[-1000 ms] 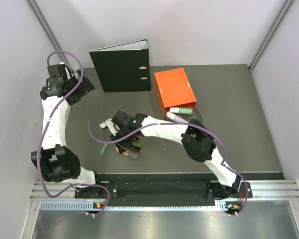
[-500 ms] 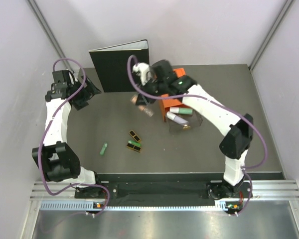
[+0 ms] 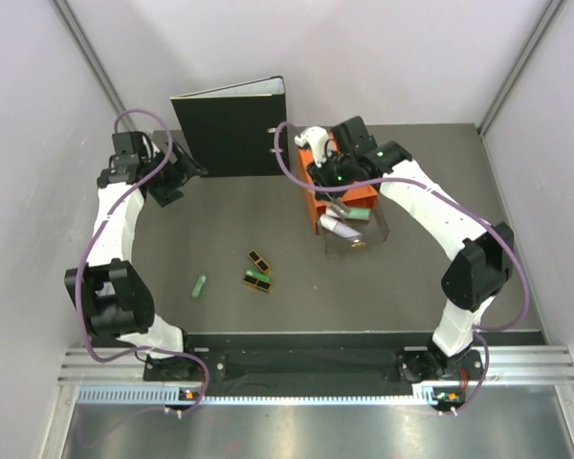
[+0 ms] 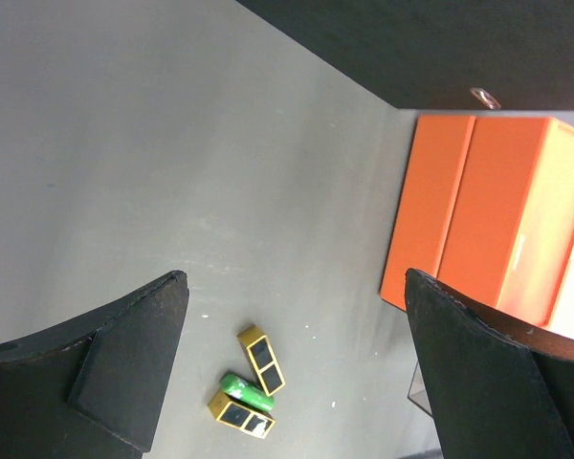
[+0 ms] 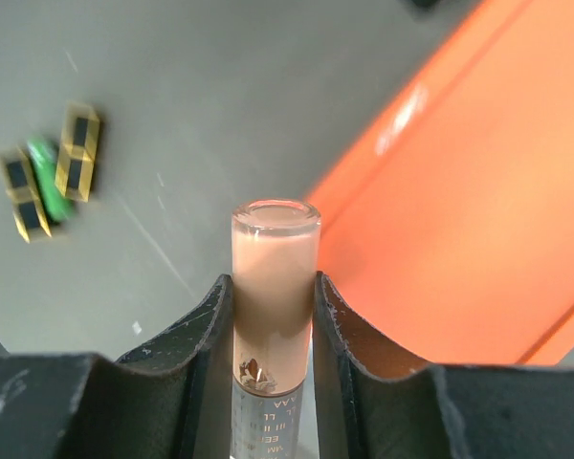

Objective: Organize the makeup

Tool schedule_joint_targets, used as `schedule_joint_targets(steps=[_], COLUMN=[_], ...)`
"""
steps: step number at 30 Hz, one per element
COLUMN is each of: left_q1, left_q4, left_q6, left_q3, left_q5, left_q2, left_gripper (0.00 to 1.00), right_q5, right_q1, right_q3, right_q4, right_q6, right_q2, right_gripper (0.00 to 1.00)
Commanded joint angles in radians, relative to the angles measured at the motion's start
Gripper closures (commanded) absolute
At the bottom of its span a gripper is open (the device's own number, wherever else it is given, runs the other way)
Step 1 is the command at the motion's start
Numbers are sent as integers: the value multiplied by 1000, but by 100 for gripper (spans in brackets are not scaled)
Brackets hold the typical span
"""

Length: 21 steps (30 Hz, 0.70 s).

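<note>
Clamped in the right claw point(image 5: 273, 287), a peach tube point(image 5: 275, 253), lower end cut off by the frame. Orange box point(image 5: 459, 220) just right of it; two black cases point(image 5: 79, 151) and a green stick point(image 5: 46, 177) blurred, off to its left. Left claw point(image 4: 295, 277) spread wide, empty, well apart from those cases; binder point(image 4: 411, 48) ahead, mostly cropped. Just beside the right claw, partly hidden, more tubes point(image 3: 344, 222) in a clear drawer point(image 3: 378, 229).

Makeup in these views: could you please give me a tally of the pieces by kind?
Black-and-gold cases: 2
Green sticks: 2
Tubes: 3, a mint tube and a lilac tube in the drawer, a peach tube in the right gripper
Total: 7
</note>
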Motion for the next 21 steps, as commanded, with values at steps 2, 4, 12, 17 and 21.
schedule_joint_targets(steps=[2,4,12,17,21], left_q1=[-46,-61,-86,-98,-109], left_q4=[62,62,82,83,85], left_q6=[-28,-31,-42,-40,-40], left_q3=[70,87,111,133,148], left_q5=[30,33,48,63,65], left_q2=[49,69,115,134,144], left_gripper=[1,1,1,1,1], right_q5=[103,126,253,263,261], right_q1=[-3,-3,-3,-4,0], right_q3=[-95,-118,-275,-298,-312], right_q4=[-14,-19,27,40,61], right_q6=[-83,-88,-132,-145,-163], right_q2=[-109,-128,-218,-221,-214], right_gripper=[100,100,100,97,95])
